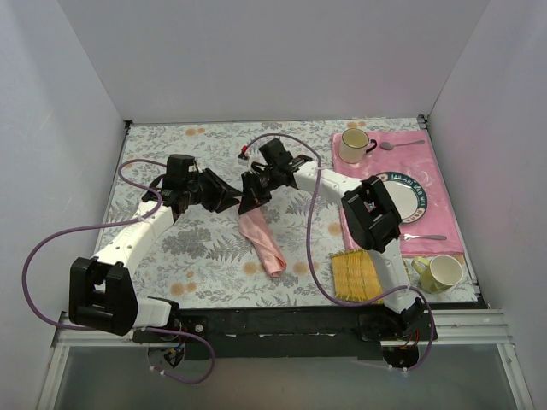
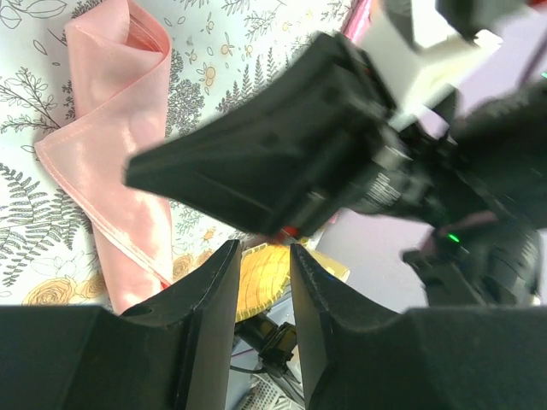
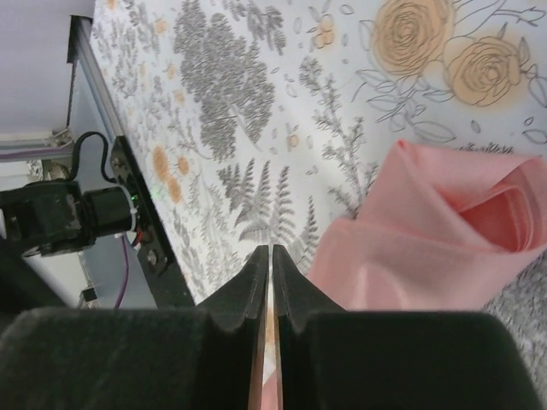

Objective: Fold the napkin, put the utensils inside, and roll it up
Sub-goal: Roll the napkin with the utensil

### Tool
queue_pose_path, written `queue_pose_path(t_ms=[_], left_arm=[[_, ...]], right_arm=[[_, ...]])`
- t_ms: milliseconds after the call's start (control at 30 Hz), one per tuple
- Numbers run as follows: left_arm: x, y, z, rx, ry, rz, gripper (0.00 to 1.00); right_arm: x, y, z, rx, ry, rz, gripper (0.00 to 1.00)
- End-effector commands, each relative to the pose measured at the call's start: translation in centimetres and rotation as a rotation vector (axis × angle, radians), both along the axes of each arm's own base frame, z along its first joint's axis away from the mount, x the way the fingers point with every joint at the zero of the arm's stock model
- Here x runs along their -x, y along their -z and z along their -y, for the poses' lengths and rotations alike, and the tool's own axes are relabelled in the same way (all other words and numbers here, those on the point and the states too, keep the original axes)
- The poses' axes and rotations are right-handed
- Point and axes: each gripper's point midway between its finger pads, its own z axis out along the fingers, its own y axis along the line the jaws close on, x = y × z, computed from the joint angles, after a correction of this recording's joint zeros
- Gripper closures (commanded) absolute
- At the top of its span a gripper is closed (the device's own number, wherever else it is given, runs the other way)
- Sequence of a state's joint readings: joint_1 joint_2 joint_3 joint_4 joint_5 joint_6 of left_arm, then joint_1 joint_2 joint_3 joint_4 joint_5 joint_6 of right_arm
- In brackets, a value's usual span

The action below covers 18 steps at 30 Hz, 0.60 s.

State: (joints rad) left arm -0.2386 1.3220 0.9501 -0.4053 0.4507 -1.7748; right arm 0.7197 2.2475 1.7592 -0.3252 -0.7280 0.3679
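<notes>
Napkin lies folded into a narrow strip near mid-table on the floral cloth, running diag. from the grippers down toward the near edge. In the L wrist view its top end shows layered folds. L gripper sits just left of the strip's far end, fingers parted w/ nothing btwn them; the yellow mat and black robot parts show thru the gap. R gripper is over the strip's far end, tip-to-tip w/ the L one. Its fingers are pressed almost together, hairline slit only, w/ a pink sliver low in the slit; can't tell if cloth is pinched. At right, well apart: pink placemat w/ plate, mug, silver spoon.
</notes>
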Motion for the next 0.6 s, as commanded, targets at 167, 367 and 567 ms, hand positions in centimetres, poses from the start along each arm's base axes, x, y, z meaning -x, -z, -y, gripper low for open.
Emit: queue_pose_path(t_ms=[167,367,567], left_arm=[[0.7,0.1,0.3,-0.006,0.051,-0.005,0.70],[4.2,5.0,1.1,-0.149,0.148,-0.143,0.71],[8.0,8.7,1.4,-0.270,0.220,-0.218,0.73]], right_arm=[[1.6,-6.6,7.0,0.051,0.048,0.075,0.67],[3.7,-5.6,12.0,0.168,0.054,0.086,0.53],[6.2,-2.2,14.7,0.248,0.018,0.079,0.35]])
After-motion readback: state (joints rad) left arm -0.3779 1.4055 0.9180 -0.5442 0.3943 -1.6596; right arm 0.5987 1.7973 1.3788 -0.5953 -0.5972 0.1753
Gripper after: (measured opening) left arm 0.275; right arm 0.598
